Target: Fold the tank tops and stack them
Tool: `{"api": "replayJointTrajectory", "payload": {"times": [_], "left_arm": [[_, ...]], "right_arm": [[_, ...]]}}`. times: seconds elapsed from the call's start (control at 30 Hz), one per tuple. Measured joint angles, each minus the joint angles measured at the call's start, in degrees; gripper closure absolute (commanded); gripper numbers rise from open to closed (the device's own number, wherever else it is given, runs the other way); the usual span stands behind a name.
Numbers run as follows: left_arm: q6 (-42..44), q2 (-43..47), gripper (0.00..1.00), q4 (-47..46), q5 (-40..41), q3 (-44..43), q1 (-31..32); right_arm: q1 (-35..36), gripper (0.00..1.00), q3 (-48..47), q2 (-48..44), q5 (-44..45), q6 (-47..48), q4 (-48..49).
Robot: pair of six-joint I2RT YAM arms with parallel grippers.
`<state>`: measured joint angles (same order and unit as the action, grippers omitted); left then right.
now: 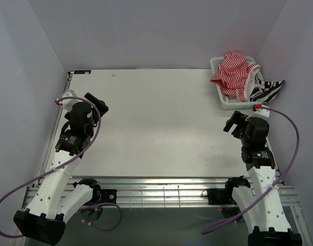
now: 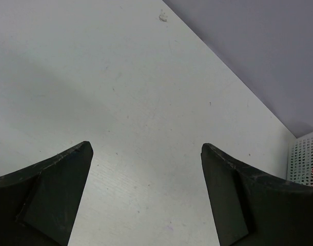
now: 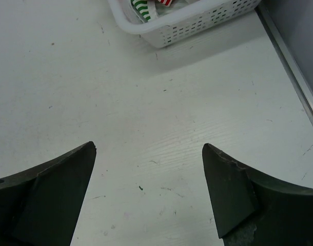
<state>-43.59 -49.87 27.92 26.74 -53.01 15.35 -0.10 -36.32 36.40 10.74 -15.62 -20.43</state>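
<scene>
The tank tops lie bundled in a white lattice basket (image 1: 232, 105) at the table's back right. The red-and-white top (image 1: 231, 70) is heaped on the pile, and the black-and-white top (image 1: 267, 91) hangs over the basket's right wall. A strip of the green-and-white top (image 3: 141, 7) peeks over the basket rim (image 3: 197, 23) in the right wrist view. My right gripper (image 1: 234, 122) hovers open just in front of the basket, empty (image 3: 149, 148). My left gripper (image 1: 97, 101) is open and empty over the table's left side (image 2: 146, 148).
The white table (image 1: 161, 123) has a metal rail along its near edge (image 1: 161, 195). Grey walls close in the back and both sides. In the left wrist view the basket (image 2: 302, 159) shows far off at the right edge.
</scene>
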Motion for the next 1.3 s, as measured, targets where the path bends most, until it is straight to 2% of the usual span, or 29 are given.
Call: {"api": "replayJointTrajectory", "payload": {"times": [0.3,0.5,0.87,1.13,1.2,1.23,1.3], "left_arm": [[-0.35,-0.20,0.02,0.26,0.90,0.09,-0.02],[-0.37,-4.13,0.02,-0.63,0.76,0.09,-0.02],[0.70,-11.58,0.02,-5.84,-0.68,0.42,-0.02],[2.78,-14.14,0.02,-9.90,-0.76,1.09,-0.02],[3.08,-14.95,0.02,-10.54,-0.76,1.09,-0.02],[3.30,-15.37,0.02,-10.71,-0.76,1.09,-0.02],[3.72,-16.24,0.02,-10.93,-0.79,1.09,-0.02]], "right_arm": [[0.00,0.10,-0.17,2.12,-3.41,1.31,4.00],[0.02,0.10,-7.34,13.77,-7.85,2.82,7.54],[0.02,0.10,-41.22,50.60,-7.30,6.56,11.41],[0.09,0.10,-70.01,78.29,-4.85,8.98,6.16],[0.09,0.06,-75.12,82.90,-5.14,9.33,4.63],[0.09,0.12,-77.42,85.18,-5.22,9.57,4.02],[0.09,0.46,-79.84,88.35,-5.20,10.16,2.82]]}}
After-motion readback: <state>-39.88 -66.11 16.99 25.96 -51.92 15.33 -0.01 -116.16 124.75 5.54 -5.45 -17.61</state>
